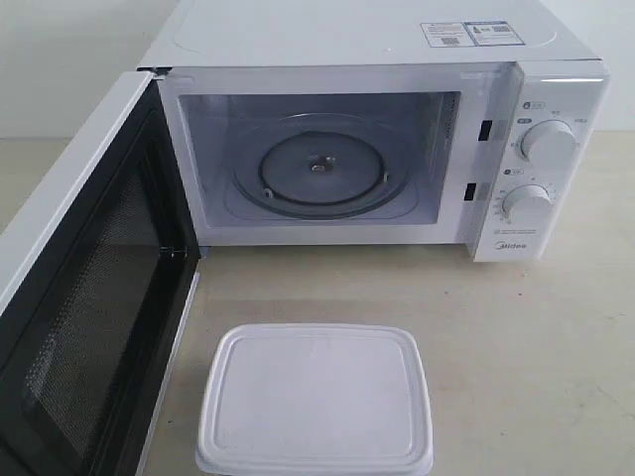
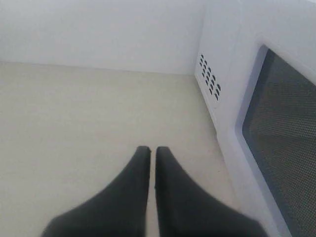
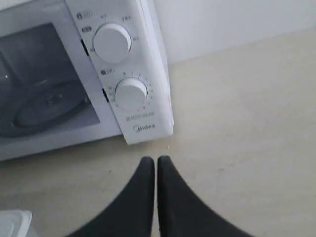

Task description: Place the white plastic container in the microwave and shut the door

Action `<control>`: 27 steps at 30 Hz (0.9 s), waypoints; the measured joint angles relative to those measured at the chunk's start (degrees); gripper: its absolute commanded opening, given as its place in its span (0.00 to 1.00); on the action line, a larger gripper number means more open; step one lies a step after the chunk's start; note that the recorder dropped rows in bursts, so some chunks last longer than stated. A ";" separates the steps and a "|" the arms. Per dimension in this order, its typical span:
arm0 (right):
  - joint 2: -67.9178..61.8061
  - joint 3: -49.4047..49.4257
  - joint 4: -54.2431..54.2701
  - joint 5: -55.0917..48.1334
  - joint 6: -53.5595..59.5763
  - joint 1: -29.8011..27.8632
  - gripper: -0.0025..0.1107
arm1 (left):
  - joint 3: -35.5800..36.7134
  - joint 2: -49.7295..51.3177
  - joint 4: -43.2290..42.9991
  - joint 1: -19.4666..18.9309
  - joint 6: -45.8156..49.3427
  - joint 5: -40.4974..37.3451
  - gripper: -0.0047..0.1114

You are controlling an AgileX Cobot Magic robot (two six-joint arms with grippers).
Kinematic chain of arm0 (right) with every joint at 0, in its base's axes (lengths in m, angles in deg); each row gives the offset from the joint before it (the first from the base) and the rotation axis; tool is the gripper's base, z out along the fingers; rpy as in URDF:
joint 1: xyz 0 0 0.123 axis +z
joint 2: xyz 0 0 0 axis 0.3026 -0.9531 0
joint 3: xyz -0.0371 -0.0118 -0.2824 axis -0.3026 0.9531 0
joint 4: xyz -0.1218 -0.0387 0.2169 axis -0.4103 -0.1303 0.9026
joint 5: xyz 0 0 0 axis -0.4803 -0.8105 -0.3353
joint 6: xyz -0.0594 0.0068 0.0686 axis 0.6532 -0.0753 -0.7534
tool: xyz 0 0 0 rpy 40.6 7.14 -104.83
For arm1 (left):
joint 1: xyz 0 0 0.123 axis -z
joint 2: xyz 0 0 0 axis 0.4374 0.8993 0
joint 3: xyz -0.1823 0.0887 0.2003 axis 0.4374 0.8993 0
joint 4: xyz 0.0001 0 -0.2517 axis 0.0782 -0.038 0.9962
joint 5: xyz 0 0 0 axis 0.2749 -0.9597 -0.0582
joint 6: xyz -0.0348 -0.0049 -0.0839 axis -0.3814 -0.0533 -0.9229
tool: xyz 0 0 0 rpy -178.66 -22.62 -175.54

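The white plastic container (image 1: 316, 402) sits lidded on the table in front of the microwave (image 1: 377, 45), whose door (image 1: 84, 288) stands swung open to the left, baring the glass turntable (image 1: 319, 171). Neither gripper appears in the exterior view. My left gripper (image 2: 152, 149) is shut with nothing in it, hovering over the table beside the door's outer face (image 2: 284, 128). My right gripper (image 3: 156, 159) is also shut and holds nothing, above the table in front of the dial panel (image 3: 126, 89). One corner of the container (image 3: 12, 222) shows in the right wrist view.
A wall (image 2: 98, 29) runs behind the table. The open door juts out along the left of the container. Bare tabletop (image 1: 536, 367) lies to the right of the container, under the two dials (image 1: 548, 141).
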 measured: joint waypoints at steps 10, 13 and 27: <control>0.00 0.00 0.00 9.31 0.00 0.00 0.02 | 0.00 0.00 0.00 0.00 0.00 0.00 0.08; 0.00 0.00 0.00 10.98 0.00 0.00 0.02 | 0.00 0.00 0.00 0.00 0.00 0.00 0.08; -5.00 -7.10 0.94 8.41 8.20 0.00 0.02 | 0.00 0.00 0.00 0.00 0.00 0.00 0.08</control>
